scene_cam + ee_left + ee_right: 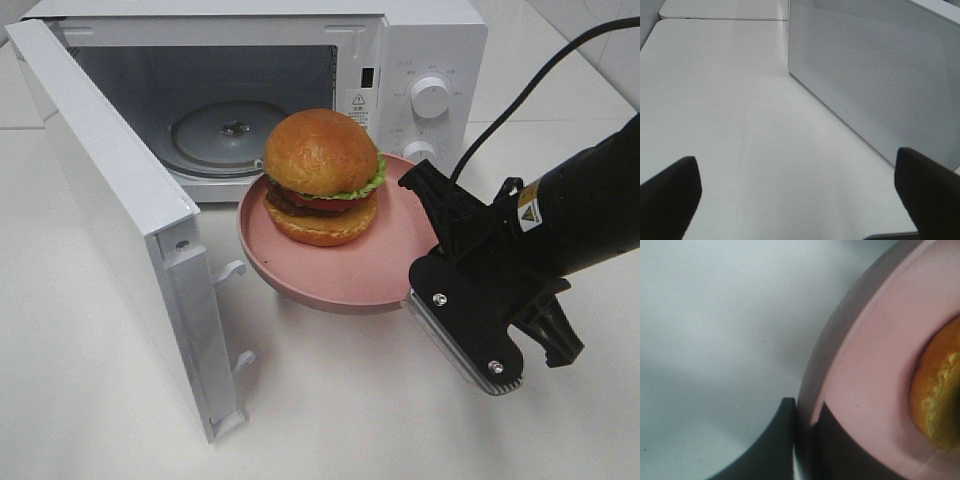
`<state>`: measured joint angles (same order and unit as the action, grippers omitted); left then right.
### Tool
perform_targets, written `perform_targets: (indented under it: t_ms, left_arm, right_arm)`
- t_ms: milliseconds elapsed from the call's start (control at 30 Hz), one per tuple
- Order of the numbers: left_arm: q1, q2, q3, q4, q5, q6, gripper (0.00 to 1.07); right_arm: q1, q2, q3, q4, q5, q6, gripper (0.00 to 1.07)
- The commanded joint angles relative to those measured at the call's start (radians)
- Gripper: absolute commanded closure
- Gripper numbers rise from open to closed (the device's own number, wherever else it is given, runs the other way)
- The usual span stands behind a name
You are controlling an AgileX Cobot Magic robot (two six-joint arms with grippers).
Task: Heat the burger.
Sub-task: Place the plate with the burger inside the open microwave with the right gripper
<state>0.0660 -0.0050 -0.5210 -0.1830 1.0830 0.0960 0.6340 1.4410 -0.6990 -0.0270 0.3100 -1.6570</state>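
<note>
Already the microwave [430, 40] door [110, 200] stands open, and the right gripper [804, 432] is clamped on the rim of the pink plate [340, 285] carrying the burger [322, 175], just before the cavity. The left gripper [797, 195] hangs wide apart, empty. Left to do, I'd say: plate in, door shut, dial turned. The panel lettering and warning stickers are too small to read.

Items before me:
1. White microwave [420, 60], door [110, 200] swung wide open; glass turntable [215, 135] inside; upper knob [430, 97] and lower knob [420, 152] on its panel.
2. Round pink plate [350, 270], just before the opening.
3. White table [330, 400] beneath.
</note>
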Motion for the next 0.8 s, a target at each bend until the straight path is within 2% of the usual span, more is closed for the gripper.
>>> perform_targets:
  t_ms: [33,267,433,800]
  left_arm:
    - [-0.005,-0.016,0.002,-0.005,-0.012,0.001,0.08]
    - [-0.005,-0.016,0.002,-0.005,-0.012,0.001,0.08]
    - [-0.005,-0.016,0.002,-0.005,-0.012,0.001,0.08]
    - [-0.005,-0.016,0.002,-0.005,-0.012,0.001,0.08]
  right_arm:
    - [0.025,0.008,-0.037,0.005,-0.045,0.003,1.07]
    - [0.033,0.056,-0.091,0.009,-0.034,0.003,1.07]
    - [0.033,0.106,-0.146,0.062,-0.024,-0.001,1.07]
    - [0.033,0.183,-0.235,0.062,0.003,0.011,1.07]
